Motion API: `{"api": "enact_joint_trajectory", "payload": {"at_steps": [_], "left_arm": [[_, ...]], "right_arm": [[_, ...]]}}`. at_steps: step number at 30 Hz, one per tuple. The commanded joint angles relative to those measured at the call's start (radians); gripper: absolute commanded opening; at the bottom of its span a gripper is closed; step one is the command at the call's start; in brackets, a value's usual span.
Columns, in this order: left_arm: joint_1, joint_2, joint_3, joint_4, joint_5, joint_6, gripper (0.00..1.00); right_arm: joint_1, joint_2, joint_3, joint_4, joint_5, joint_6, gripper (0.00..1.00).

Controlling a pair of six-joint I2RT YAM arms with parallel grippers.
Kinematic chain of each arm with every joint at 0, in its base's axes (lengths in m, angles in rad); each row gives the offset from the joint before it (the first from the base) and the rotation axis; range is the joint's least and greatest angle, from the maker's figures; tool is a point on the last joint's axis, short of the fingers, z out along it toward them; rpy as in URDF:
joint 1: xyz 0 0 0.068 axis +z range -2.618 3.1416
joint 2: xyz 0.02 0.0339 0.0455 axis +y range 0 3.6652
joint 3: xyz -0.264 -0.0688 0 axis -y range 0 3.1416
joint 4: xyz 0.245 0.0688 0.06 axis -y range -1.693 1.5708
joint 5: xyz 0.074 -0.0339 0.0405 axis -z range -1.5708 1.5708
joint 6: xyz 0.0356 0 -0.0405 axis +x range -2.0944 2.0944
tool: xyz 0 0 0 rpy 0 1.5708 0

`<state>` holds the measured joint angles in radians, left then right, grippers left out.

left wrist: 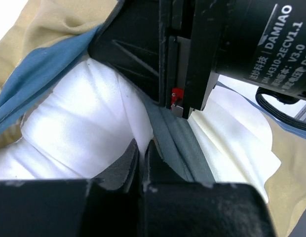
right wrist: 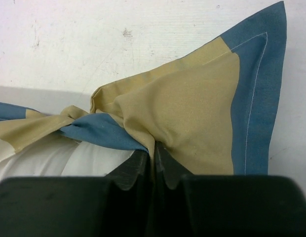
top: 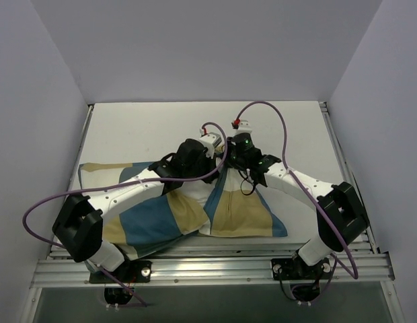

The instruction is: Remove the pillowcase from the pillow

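Thin checked teal, tan and white fabric pillowcase (top: pixel 151 222) spread on white table (top: pixel 141 128), plump white pillow (left wrist: pixel 69 123) mostly hidden inside, right gripper (right wrist: pixel 154 153) pinched onto bunched pillowcase fabric, left gripper (left wrist: pixel 143 148) closed tight at white-teal fold, its catch unclear.

White table (top: pixel 141 128), the checked pillowcase (top: pixel 239 215) with the white pillow (left wrist: pixel 69 128) inside across its near half

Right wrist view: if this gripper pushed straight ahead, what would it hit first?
The right gripper is shut on the pillowcase, so that bunched fabric comes first; beyond it probably the table, depth unclear.
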<state>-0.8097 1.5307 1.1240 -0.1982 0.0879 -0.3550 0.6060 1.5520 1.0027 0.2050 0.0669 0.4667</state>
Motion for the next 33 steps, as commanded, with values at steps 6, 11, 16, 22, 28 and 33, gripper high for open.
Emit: {"api": "enact_joint_trajectory", "payload": {"at_steps": [6,11,16,22,28,33], "left_arm": [[-0.042,-0.153,-0.118,-0.233,0.055,-0.096,0.02],[-0.051,-0.280,-0.216,-0.239,0.055,-0.148,0.02],[-0.074,-0.401,-0.291,-0.247,0.055,-0.147,0.02],[-0.077,-0.533,-0.351,-0.268,0.050,-0.162,0.02],[-0.078,-0.581,-0.391,-0.308,0.043,-0.203,0.02],[-0.078,-0.636,-0.403,-0.342,-0.014,-0.239,0.02]], "right_arm": [[-0.201,-0.001,0.053,-0.018,0.205,0.027,0.00],[-0.279,0.003,0.099,-0.042,0.215,0.067,0.00],[-0.331,0.046,0.154,-0.076,0.218,0.121,0.00],[-0.376,0.083,0.186,-0.099,0.195,0.154,0.00],[-0.445,0.106,0.220,-0.127,0.145,0.177,0.00],[-0.485,0.117,0.229,-0.147,0.119,0.184,0.00]]}}
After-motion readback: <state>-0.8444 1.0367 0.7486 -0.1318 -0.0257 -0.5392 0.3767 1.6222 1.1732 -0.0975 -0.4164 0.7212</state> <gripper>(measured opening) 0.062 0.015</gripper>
